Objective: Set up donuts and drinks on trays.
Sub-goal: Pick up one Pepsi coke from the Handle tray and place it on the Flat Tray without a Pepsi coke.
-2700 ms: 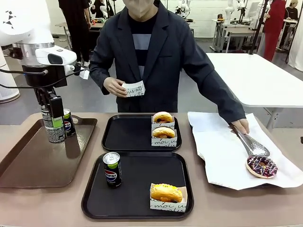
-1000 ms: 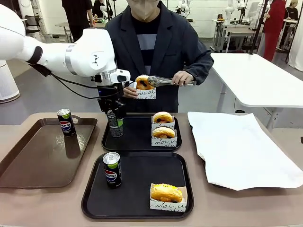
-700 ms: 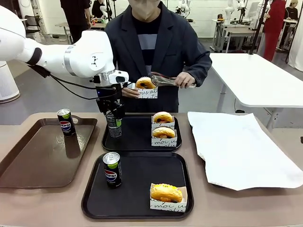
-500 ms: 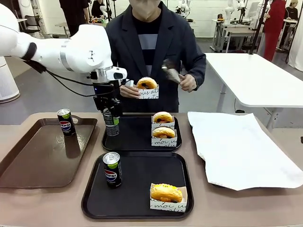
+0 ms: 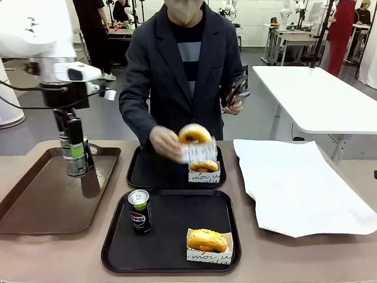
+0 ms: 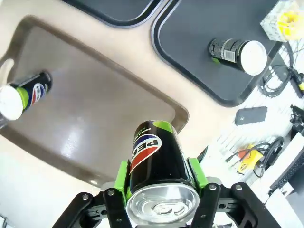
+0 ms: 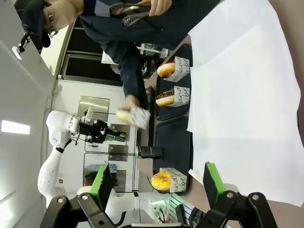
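A long brown plastic tray with handles (image 5: pixel 35 200) sits beside two glossy black square plastic trays (image 5: pixel 171 236). The slim black Pepsi can with a green top band and red-white-blue round logo (image 6: pixel 156 156) is clamped between the bright green pads (image 6: pixel 122 175) of the black left gripper (image 6: pixel 161 183). A second black Pepsi can with green top (image 5: pixel 139 211) shows a silver lid. The yellow-orange glazed ring donut in a white paper sleeve with black script (image 5: pixel 207 243) differs from the dark-iced one in the person's hand (image 5: pixel 168 142). A plain white paper sheet (image 5: pixel 300 183) lies on the tan tabletop (image 5: pixel 70 253). The person wears a dark navy jacket (image 5: pixel 165 71) over a grey-and-black striped top.
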You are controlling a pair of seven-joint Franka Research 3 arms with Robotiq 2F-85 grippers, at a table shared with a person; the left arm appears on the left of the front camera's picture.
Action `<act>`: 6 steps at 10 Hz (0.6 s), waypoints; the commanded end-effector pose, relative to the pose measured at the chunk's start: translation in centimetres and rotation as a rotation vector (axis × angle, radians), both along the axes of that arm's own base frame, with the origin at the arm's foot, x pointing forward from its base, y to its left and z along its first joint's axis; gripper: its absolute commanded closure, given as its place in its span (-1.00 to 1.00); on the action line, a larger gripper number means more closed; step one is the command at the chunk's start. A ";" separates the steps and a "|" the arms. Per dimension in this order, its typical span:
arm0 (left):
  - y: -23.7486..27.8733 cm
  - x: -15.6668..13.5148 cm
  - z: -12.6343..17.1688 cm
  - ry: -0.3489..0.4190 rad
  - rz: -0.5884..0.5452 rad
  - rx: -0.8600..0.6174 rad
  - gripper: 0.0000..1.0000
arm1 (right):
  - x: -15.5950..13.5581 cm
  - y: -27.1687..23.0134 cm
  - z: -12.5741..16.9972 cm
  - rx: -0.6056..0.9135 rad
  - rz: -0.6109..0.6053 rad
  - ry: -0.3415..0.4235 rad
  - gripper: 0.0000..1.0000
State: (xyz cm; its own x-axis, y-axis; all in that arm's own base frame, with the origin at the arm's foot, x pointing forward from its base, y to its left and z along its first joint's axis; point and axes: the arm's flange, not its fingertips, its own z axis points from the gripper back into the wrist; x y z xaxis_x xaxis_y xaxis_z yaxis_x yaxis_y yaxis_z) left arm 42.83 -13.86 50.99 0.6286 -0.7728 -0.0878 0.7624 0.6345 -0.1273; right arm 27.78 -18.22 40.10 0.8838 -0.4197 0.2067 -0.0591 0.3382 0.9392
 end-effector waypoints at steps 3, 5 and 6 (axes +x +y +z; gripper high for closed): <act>-1.8 0.8 -0.3 0.011 -0.029 0.005 -0.18 | 0.1 0.0 0.0 0.007 0.003 -0.010 -1.00; -1.8 0.8 -0.3 0.011 -0.029 0.005 -0.18 | 0.1 0.0 0.0 0.007 0.003 -0.010 -1.00; -1.8 0.8 -0.3 0.011 -0.029 0.005 -0.18 | 0.1 0.0 0.0 0.007 0.003 -0.010 -1.00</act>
